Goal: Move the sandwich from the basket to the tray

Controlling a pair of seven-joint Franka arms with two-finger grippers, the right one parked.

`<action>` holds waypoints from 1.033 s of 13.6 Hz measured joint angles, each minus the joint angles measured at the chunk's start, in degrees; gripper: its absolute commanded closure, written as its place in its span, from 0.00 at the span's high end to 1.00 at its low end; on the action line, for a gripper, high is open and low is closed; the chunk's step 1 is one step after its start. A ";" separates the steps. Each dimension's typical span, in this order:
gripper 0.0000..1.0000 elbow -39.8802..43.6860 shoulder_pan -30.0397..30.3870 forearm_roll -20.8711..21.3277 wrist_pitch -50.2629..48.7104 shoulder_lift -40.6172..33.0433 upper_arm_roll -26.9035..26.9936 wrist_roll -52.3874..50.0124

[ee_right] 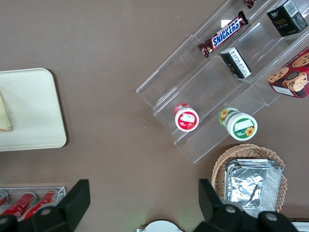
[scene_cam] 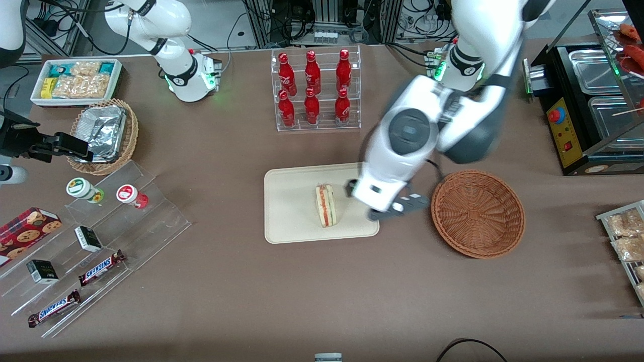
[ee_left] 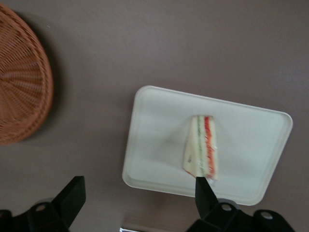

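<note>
Brown table (scene_cam: pixel 322 301) carries everything. Left arm (scene_cam: pixel 427 125) leans over the tray's edge on the basket side, hiding that tray corner and part of the table between tray and bottle rack. Tray (scene_cam: pixel 292 221) sits mid-table, basket (scene_cam: pixel 478 213) just beside it toward the working arm's end, not touching; basket looks bare inside. Clear rack of six red bottles (scene_cam: pixel 315 90) stands farther from the front camera than the tray. Clear stepped display (scene_cam: pixel 100 236) with Snickers bars (scene_cam: pixel 102 267) and small jars (scene_cam: pixel 83 188) lies toward the parked arm's end. Sandwich (scene_cam: pixel 325 205) rests on the tray near its middle, filling edge up. Gripper (scene_cam: pixel 385 203) hovers over the tray's basket-side edge, fingers (ee_left: pixel 205 193) spread wide, holding nothing, clear of the sandwich.
</note>
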 measured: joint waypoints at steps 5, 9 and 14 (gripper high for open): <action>1.00 -8.15 10.59 -0.58 -1.01 -7.86 0.10 13.26; 1.00 -12.66 18.01 -0.68 -5.85 -13.74 0.17 23.89; 1.00 -13.26 22.05 -0.67 -13.06 -18.59 0.22 30.48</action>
